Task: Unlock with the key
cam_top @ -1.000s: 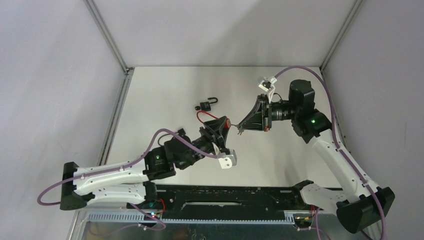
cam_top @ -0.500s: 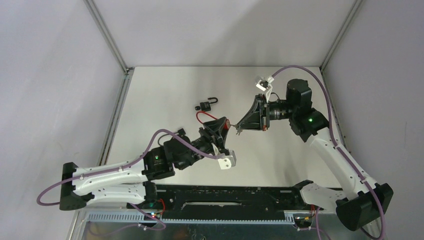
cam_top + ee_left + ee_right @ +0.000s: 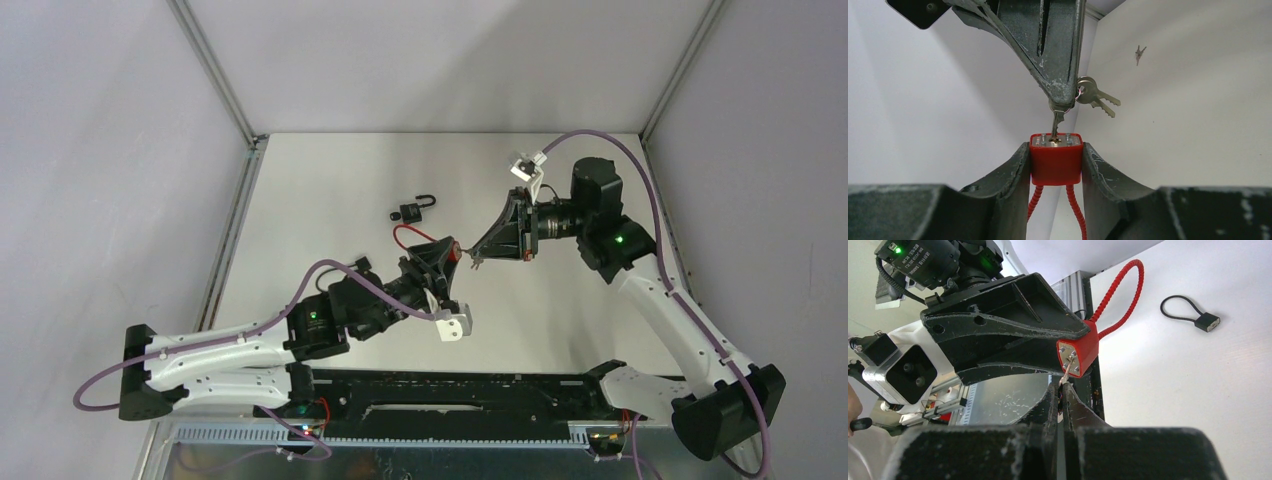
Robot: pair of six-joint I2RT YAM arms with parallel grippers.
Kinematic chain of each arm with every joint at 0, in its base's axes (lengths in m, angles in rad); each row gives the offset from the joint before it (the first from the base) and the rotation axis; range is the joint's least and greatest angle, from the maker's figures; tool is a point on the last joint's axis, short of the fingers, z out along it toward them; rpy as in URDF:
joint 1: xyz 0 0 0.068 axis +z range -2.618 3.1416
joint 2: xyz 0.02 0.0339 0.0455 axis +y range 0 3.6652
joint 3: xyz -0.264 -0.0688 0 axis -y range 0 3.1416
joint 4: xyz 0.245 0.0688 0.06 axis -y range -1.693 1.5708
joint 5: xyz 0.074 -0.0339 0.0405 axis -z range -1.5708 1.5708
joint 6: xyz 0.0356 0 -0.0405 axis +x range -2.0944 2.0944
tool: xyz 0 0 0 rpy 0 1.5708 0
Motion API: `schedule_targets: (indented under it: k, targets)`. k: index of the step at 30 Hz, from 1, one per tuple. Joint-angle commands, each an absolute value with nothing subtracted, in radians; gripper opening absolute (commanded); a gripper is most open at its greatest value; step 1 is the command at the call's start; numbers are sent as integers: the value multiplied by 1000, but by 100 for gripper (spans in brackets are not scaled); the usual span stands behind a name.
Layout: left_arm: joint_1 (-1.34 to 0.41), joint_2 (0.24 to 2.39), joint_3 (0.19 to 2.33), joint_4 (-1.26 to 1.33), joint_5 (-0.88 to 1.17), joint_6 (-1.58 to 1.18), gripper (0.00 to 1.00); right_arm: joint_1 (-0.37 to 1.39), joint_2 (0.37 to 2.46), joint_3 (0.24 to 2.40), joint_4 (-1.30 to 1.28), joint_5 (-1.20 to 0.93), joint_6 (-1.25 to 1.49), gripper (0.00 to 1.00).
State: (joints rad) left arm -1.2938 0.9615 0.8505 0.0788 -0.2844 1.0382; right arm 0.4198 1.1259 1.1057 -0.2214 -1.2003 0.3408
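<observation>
My left gripper (image 3: pixel 1056 165) is shut on a red padlock (image 3: pixel 1056 164) with a red cable shackle (image 3: pixel 1075 210), held above the table with its silver keyhole face pointing at the other arm. My right gripper (image 3: pixel 1062 95) is shut on a silver key (image 3: pixel 1056 125); the key's tip sits in the padlock's keyhole. Two spare keys (image 3: pixel 1096 96) hang from its ring. In the right wrist view the key (image 3: pixel 1066 374) runs from my shut fingertips (image 3: pixel 1062 390) into the padlock face (image 3: pixel 1074 359). From above, the two grippers meet at the padlock (image 3: pixel 457 250) in mid-table.
A small black padlock (image 3: pixel 411 211) with a black cable loop lies on the table behind the left gripper, also visible as the black padlock (image 3: pixel 1207 321) in the right wrist view. Grey walls enclose the table on three sides.
The right arm has shifted slightly left toward the padlock, bringing the key closer in. The left arm with the red padlock has barely moved.
</observation>
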Motion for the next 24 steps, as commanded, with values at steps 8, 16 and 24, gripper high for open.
schedule_targets:
  k: [8, 16, 24]
  targets:
    - [-1305, 946, 859, 108, -269, 1038, 0, 438, 1135, 1139, -198, -1195, 328, 0]
    - [-1305, 949, 866, 103, -271, 1039, 0, 445, 1131, 1138, -229, -1167, 300, 0]
    - [-1305, 954, 874, 95, -274, 1046, 0, 463, 1130, 1163, -325, -1119, 224, 0]
